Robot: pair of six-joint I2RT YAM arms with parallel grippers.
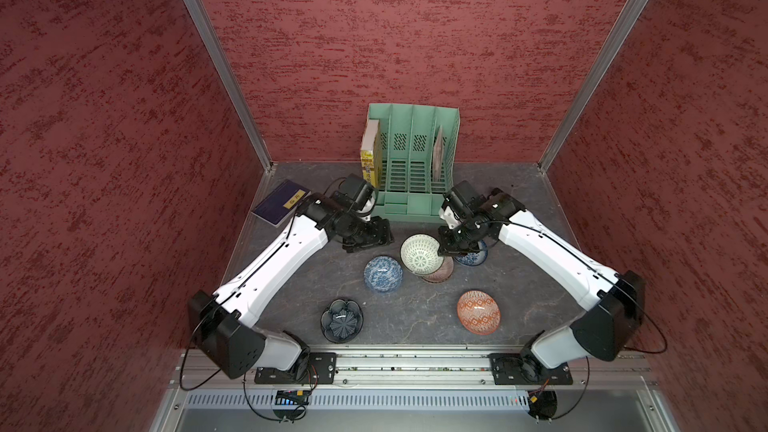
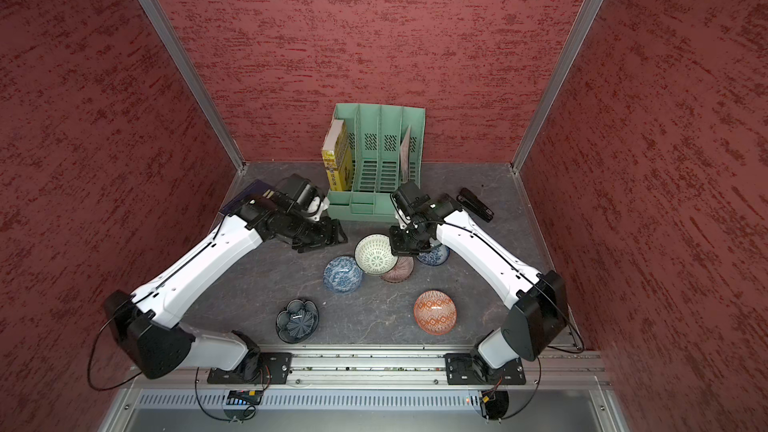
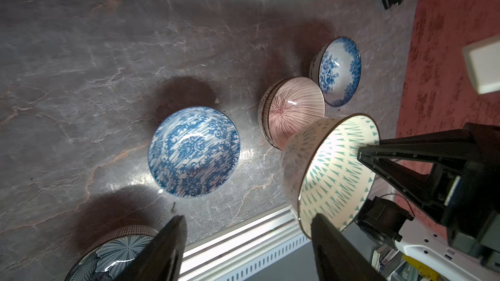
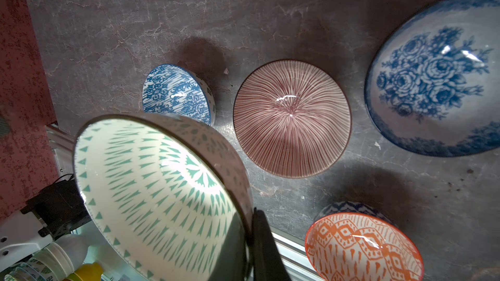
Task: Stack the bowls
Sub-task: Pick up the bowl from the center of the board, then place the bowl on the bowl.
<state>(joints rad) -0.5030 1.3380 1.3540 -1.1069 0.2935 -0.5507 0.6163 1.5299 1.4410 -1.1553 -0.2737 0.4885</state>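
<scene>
Two grippers: right gripper (image 1: pixel 448 248) clamped on the rim of white lattice bowl (image 1: pixel 420 254), held partly over pink-striped bowl (image 1: pixel 441 275); left gripper (image 3: pixel 247 218) released, empty, nearby.

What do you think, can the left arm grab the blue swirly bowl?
Probably yes. The left gripper is open and empty, and the blue swirly bowl sits just ahead of it with nothing between them.

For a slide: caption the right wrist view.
Right gripper holds the white bowl by its rim; pink bowl and orange bowl sit on the table.
</scene>
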